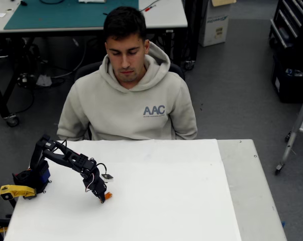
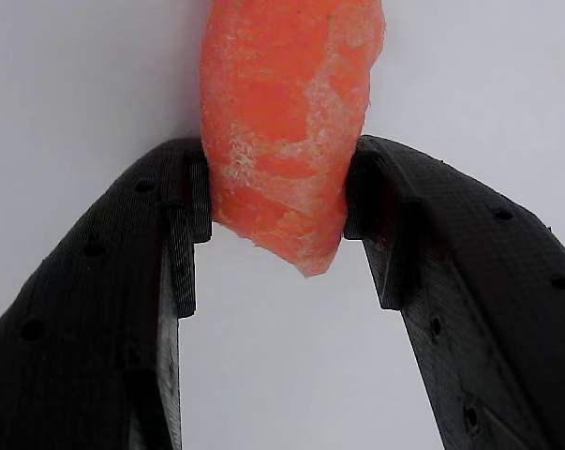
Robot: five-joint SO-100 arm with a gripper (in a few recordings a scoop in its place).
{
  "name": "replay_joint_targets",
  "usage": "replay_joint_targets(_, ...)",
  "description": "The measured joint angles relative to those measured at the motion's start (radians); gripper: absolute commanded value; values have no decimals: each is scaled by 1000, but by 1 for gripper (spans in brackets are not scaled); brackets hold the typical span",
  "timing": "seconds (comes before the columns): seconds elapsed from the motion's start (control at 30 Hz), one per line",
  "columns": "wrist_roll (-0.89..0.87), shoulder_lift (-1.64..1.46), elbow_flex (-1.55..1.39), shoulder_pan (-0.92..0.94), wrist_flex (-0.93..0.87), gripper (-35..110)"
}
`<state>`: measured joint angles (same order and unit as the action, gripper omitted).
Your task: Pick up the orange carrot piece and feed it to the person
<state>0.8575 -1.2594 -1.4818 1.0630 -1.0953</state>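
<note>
The grasp looks made, while the feeding is wholly undone. In the wrist view the gripper [image 2: 277, 202] has its two black fingers [image 2: 184, 211] pressed against either side of the orange carrot piece [image 2: 282, 122], so it is closed on the piece near the piece's lower end, with the ragged tip poking down past the pads and the rest reaching out beyond the fingertips. In the overhead view the gripper [image 1: 103, 197] sits low over the white worktop [image 1: 191, 201] toward its left side, the carrot piece [image 1: 108, 195] showing as a small orange spot at its tip. Whether the piece has already cleared the surface cannot be told. The person [image 1: 128, 95] sits behind the far edge of the worktop, well apart from the gripper, looking down. What remains, by this reading, is the lift and the carry across to the person's mouth.
</note>
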Motion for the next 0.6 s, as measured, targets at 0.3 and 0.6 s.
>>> replay_joint_targets(0.3, 0, -55, 87, -51, 0, -2)
replay_joint_targets(0.6, 8, -127, 348, -196, 0, -2)
